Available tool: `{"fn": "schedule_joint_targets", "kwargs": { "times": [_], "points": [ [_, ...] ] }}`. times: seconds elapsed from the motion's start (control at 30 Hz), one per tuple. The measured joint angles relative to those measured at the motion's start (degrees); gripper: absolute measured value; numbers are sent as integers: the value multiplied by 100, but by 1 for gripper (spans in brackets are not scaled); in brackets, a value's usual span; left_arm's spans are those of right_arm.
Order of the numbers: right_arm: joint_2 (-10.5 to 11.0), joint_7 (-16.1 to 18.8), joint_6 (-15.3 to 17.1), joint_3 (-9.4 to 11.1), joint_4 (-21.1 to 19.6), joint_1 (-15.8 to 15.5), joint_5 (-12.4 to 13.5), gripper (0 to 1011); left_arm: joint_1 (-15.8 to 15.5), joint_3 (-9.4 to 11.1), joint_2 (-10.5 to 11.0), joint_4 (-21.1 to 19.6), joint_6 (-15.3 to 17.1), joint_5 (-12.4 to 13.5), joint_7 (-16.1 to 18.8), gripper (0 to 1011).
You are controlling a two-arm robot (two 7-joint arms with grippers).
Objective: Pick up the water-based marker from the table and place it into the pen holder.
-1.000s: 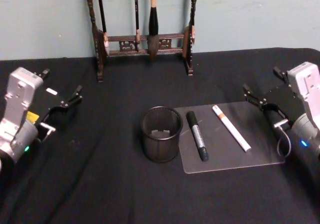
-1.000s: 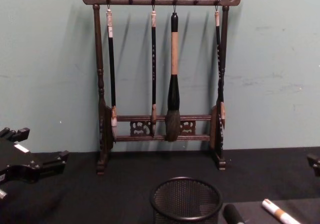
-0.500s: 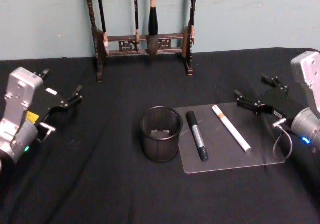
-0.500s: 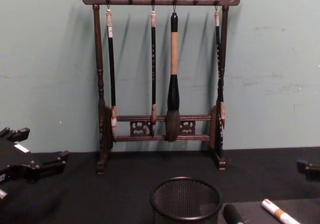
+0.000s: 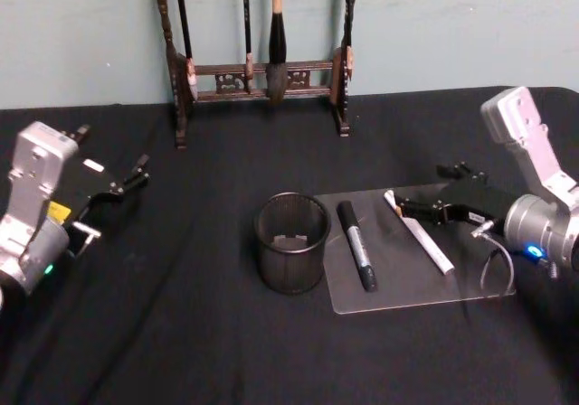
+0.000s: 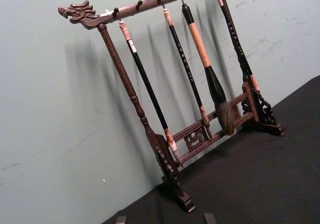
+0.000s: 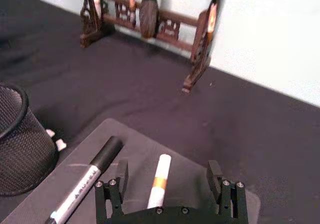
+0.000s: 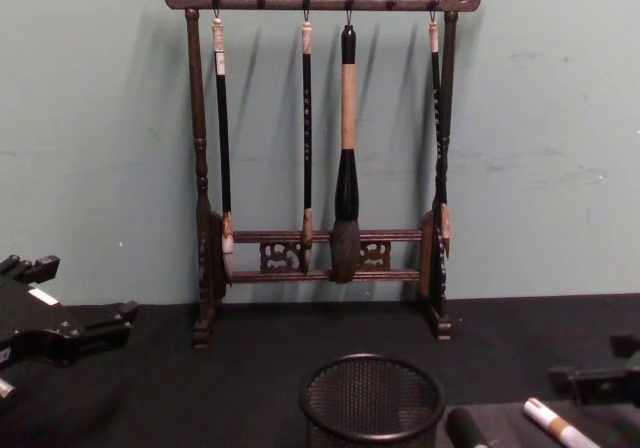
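My right gripper (image 7: pixel 168 168) has swung left, fingers spread wide and empty, above the water-based marker (image 5: pixel 431 248) lying right of the pen holder (image 5: pixel 290 242); I should straddle its middle squarely, then lower. My left gripper (image 5: pixel 113 147) idles far left, spread too.

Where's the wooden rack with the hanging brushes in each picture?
Head view: brush rack, top middle, behind the pen holder.
Chest view: centre, upright, behind the pen holder.
Left wrist view: slanted, against the wall.
Right wrist view: by the wall, beyond the right gripper and water-based marker.
Shared landmark: the fat brush hanging on it.
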Motion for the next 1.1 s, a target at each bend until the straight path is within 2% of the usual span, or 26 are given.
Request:
{"fn": "schedule_joint_targets", "kwargs": {
  "times": [0.07,0.27,0.67,1.1],
  "points": [
    [-70,16,194,-40,75,89,-34,1003,0,0,0,0,0,0,0,1001],
    [-241,75,506,-128,294,261,-144,1003,0,0,0,0,0,0,0,1001],
    [-399,277,651,-233,583,418,-389,1002,0,0,0,0,0,0,0,1001],
    [-467,445,720,-154,635,353,-524,1003,0,0,0,0,0,0,0,1001]
  ]
}}
